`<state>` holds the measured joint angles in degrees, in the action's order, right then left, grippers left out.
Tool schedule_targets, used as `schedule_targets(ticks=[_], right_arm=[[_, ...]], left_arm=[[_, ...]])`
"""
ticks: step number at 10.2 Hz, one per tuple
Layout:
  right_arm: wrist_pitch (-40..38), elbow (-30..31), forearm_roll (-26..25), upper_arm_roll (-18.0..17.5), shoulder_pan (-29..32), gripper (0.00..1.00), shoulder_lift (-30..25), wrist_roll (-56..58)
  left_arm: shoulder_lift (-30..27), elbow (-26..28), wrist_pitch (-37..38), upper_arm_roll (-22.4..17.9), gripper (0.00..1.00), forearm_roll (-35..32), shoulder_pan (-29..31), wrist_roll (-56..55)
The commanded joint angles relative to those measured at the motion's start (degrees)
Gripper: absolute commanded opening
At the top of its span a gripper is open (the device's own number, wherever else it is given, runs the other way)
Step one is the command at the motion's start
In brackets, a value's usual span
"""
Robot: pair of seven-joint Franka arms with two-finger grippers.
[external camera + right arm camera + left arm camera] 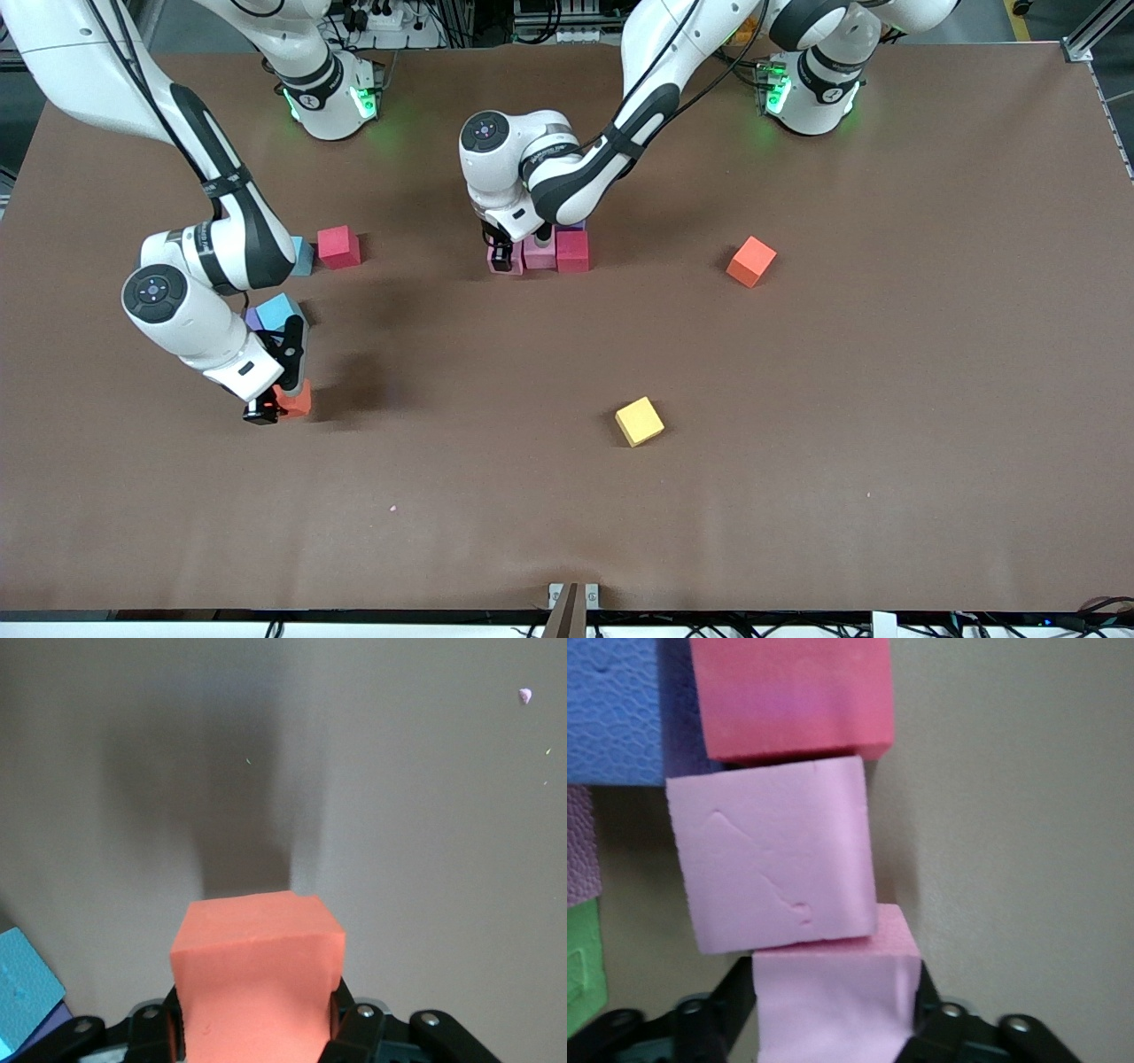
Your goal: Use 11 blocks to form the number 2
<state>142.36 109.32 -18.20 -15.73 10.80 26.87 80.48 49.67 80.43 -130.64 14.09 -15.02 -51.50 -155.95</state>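
My left gripper [502,255] is down at the cluster of blocks in the middle of the table. Its fingers are opening around a pink block [833,1001] at the end of a row. The row continues with a second pink block [775,859] and a red block [788,695]. A purple block [611,709] and a green one [580,966] show at the edge of the left wrist view. My right gripper [279,403] is shut on an orange block [257,966] above the table, toward the right arm's end.
A yellow block [640,421] lies nearer the front camera and an orange block [751,261] toward the left arm's end. By the right arm sit a dark pink block [339,246], two light blue cubes [279,310] [304,257] and a purple block [253,319].
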Motion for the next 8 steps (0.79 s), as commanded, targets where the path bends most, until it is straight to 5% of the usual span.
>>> schedule_targets(ticks=[1, 5, 8], right_arm=[[0.5, 0.8, 0.5, -0.4, -0.6, 0.28, -0.6, 0.2], [0.0, 0.6, 1.0, -2.5, -3.0, 0.28, -0.8, -6.5], [-0.4, 0.7, 1.1, -5.4, -3.0, 0.28, -1.4, -15.1]], left_arm=[[-3.5, 1.3, 3.9, 0.0, 1.0, 2.1, -0.4, -3.3], [-9.7, 1.2, 8.2, 0.6, 1.0, 3.1, 0.6, -2.6], [-12.9, 1.2, 11.7, 0.4, 1.0, 2.6, 7.4, 4.0]])
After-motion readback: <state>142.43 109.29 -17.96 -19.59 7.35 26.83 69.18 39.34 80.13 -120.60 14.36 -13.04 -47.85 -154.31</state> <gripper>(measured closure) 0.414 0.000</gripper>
